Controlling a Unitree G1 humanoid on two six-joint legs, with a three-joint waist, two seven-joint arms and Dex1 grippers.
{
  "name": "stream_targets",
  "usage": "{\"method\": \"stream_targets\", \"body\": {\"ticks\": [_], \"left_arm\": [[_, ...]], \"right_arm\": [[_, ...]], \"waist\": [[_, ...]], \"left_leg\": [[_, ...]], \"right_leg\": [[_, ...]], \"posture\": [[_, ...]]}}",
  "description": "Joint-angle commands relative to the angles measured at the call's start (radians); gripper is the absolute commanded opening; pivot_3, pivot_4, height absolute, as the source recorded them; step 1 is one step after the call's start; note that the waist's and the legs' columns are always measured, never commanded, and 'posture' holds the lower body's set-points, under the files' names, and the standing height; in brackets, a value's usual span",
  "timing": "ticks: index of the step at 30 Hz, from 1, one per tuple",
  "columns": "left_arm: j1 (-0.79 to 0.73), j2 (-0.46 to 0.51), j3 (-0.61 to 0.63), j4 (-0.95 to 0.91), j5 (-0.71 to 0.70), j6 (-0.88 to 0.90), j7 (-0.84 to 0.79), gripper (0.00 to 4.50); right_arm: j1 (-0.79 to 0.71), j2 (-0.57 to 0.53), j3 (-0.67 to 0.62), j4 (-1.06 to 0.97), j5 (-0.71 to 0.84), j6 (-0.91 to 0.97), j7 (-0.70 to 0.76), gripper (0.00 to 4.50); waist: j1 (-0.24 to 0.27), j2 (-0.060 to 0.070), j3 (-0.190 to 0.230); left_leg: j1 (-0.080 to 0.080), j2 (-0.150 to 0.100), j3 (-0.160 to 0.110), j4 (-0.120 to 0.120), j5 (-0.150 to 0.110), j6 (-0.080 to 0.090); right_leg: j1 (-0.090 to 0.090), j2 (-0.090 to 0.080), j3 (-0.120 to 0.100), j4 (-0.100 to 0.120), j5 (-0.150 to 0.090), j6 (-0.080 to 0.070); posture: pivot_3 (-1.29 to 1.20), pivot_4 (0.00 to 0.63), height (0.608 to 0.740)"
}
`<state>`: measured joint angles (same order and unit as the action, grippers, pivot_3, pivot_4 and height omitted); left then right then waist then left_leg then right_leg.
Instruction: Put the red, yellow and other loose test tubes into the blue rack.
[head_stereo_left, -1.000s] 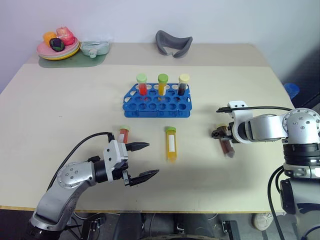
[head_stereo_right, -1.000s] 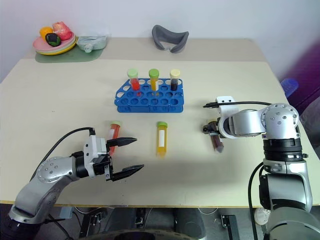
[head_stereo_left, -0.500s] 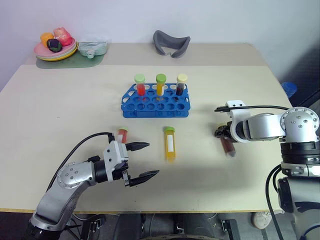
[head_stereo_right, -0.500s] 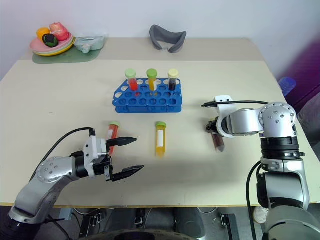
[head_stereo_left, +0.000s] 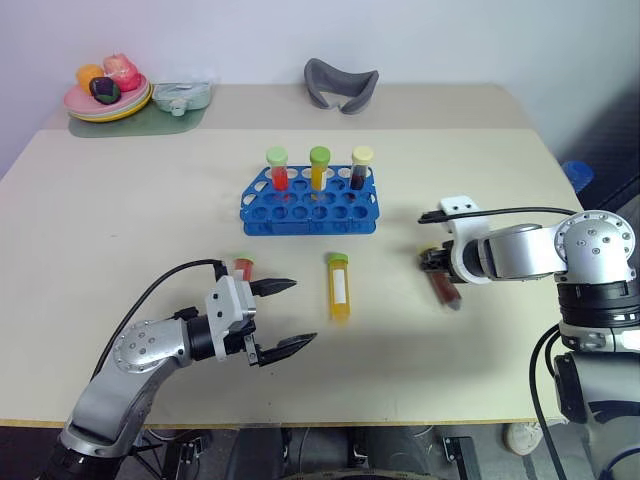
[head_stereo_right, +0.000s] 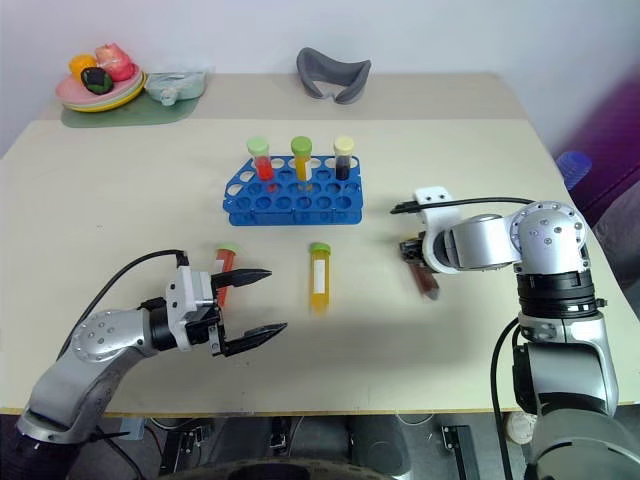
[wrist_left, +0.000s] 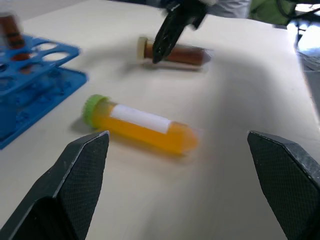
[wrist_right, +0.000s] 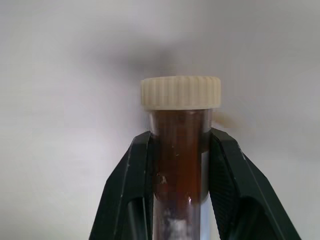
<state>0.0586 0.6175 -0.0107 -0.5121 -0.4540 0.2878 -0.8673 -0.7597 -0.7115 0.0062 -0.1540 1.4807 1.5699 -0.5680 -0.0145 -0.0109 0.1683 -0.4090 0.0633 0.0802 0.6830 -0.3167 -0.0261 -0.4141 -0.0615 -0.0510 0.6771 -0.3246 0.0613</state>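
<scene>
Our right gripper (wrist_right: 177, 165) is clamped on the dark brown tube (wrist_right: 180, 130) just below its pale cap, right of the blue rack (head_stereo_left: 310, 203) (three capped tubes stand in its back row). Our left gripper (head_stereo_left: 280, 317) hangs wide open and empty over the surface (head_stereo_left: 120, 230), the red tube (head_stereo_left: 243, 268) lying just beside its far finger and the yellow tube (head_stereo_left: 339, 287) lying between the two grippers.
</scene>
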Motion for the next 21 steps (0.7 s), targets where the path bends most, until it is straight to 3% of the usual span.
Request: {"method": "stream_targets", "body": {"ticks": [1, 3, 5, 12, 16, 21], "left_arm": [[-0.010, 0.001, 0.077, -0.009, -0.047, 0.020, 0.029, 4.50], [-0.017, 0.002, 0.094, 0.000, -0.055, 0.029, 0.038, 4.50], [-0.032, -0.004, 0.102, 0.011, -0.058, 0.033, 0.048, 4.50], [-0.056, -0.017, 0.115, 0.022, -0.062, 0.034, 0.075, 4.50], [-0.034, -0.013, 0.127, 0.008, -0.070, 0.034, 0.079, 4.50], [-0.016, -0.013, 0.130, -0.001, -0.070, 0.033, 0.084, 4.50]], "right_arm": [[-0.048, -0.084, 0.035, -0.290, -0.213, -0.241, 0.389, 0.85], [-0.033, -0.100, 0.083, -0.362, -0.391, -0.444, 0.564, 0.85], [-0.013, -0.051, 0.121, -0.352, -0.538, -0.609, 0.641, 0.85], [0.086, 0.240, 0.187, -0.186, -0.897, -0.954, 0.620, 0.85], [0.130, 0.359, 0.139, -0.173, -0.930, -1.029, 0.644, 0.85], [0.123, 0.417, 0.088, -0.143, -0.963, -1.050, 0.669, 0.85]], "waist": [[0.003, 0.000, 0.000], [0.005, 0.000, 0.000], [0.003, -0.001, 0.000], [0.003, -0.002, -0.001], [0.001, -0.002, -0.001], [0.002, -0.002, -0.001]], "left_leg": [[-0.001, 0.000, 0.000, 0.000, 0.000, 0.000], [-0.001, 0.000, -0.002, -0.001, 0.000, 0.000], [-0.001, 0.000, -0.002, 0.000, 0.000, 0.001], [0.001, 0.000, -0.001, 0.001, 0.003, -0.006], [0.001, 0.000, 0.000, 0.001, 0.003, -0.006], [0.001, 0.000, 0.000, 0.001, 0.004, -0.006]], "right_leg": [[-0.001, 0.000, 0.000, 0.000, 0.000, 0.000], [0.000, 0.000, -0.001, -0.002, 0.000, 0.000], [0.002, 0.000, -0.002, -0.005, 0.001, 0.001], [0.005, 0.000, -0.002, -0.005, 0.002, 0.003], [0.004, -0.001, -0.002, -0.006, 0.002, 0.003], [0.005, -0.001, -0.002, -0.005, 0.002, 0.003]], "posture": [[0.00, 0.150, 0.735], [0.00, 0.150, 0.735], [0.00, 0.150, 0.735], [0.00, 0.150, 0.735], [0.00, 0.150, 0.735], [0.00, 0.150, 0.735]]}}
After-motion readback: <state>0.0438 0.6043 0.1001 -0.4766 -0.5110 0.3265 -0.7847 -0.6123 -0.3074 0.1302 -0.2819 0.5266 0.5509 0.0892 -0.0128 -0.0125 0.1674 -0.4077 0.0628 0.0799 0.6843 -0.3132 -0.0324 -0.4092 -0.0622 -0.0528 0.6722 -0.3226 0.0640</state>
